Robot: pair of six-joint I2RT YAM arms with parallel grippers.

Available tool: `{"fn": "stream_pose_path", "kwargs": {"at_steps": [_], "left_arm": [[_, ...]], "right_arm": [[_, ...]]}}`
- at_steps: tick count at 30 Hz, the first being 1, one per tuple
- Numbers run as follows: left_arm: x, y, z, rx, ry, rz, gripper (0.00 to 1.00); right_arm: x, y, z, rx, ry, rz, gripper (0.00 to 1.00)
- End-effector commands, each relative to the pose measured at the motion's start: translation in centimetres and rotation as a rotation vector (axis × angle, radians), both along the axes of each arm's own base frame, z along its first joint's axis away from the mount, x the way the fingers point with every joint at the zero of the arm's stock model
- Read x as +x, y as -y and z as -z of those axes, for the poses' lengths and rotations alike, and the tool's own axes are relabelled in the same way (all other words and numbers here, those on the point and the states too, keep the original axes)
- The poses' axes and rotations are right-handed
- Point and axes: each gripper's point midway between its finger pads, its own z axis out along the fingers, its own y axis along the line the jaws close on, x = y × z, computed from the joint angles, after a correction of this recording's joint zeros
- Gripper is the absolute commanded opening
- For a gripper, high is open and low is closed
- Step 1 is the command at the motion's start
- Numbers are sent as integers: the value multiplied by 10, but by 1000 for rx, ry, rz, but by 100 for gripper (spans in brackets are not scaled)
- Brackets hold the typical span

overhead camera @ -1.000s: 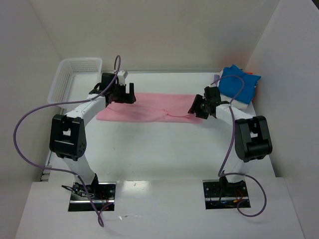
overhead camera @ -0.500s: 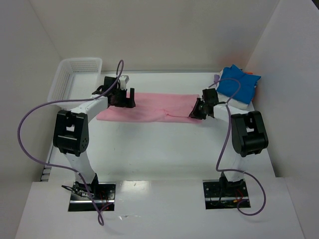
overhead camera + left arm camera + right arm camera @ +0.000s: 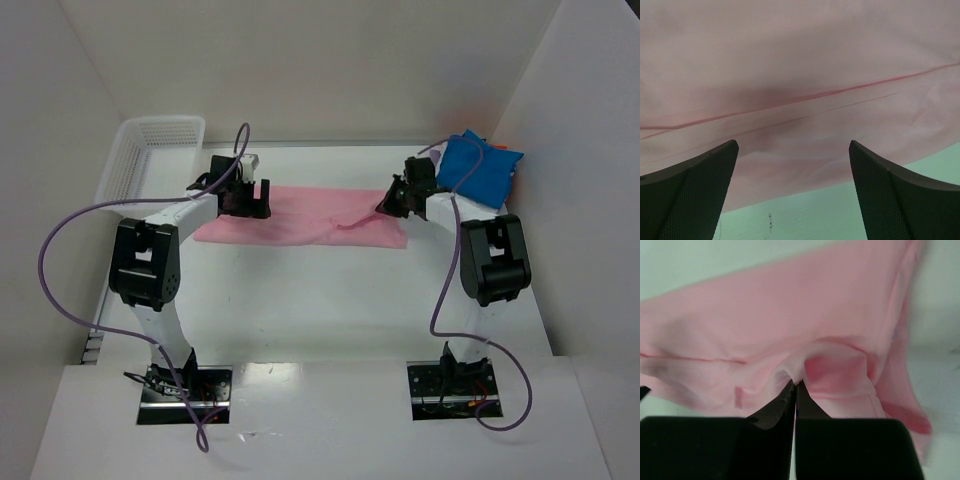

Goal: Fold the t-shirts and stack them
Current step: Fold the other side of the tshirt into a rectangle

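A light pink t-shirt point(image 3: 300, 220) lies folded into a long strip across the far middle of the table. My right gripper point(image 3: 385, 205) is shut on a pinch of its right end, and the cloth point(image 3: 840, 340) puckers up at the fingertips. My left gripper point(image 3: 250, 197) hovers open over the strip's left end; in the left wrist view its fingers point(image 3: 700, 185) straddle the near hem point(image 3: 790, 165) with nothing between them. A bright blue t-shirt point(image 3: 480, 170) lies folded at the far right corner.
A white mesh basket point(image 3: 150, 155) stands at the far left corner. White walls close in the table on the left, back and right. Purple cables point(image 3: 60, 260) loop off both arms.
My right gripper closed on the pink t-shirt's right end and moved back and up, lifting and rumpling that end. The left gripper shifted only slightly and stayed open.
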Motion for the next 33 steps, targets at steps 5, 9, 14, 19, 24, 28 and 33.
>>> {"fn": "stream_pose_path", "kwargs": {"at_steps": [5,9,14,19,24,28,33], "left_arm": [[4,-2,4,8,13,1,99],[4,-2,4,8,13,1,99],[2,1,8,-4,2,13,99],[2,3,7,-12,1,20,99],[2,3,7,-12,1,20,99],[1,7,7,-18,-2,23,99],[-1,7,8,-16,-11,23,99]], "right_arm": [[71,-4,-36,-9,141,7,0],[89,-5,-24,-17,130,14,13],[102,-2,-33,-36,159,30,42],[94,-2,-51,-31,170,23,64],[65,-11,-74,36,180,-22,61],[30,-22,-55,36,138,-41,35],[4,-42,-25,36,69,-86,18]]}}
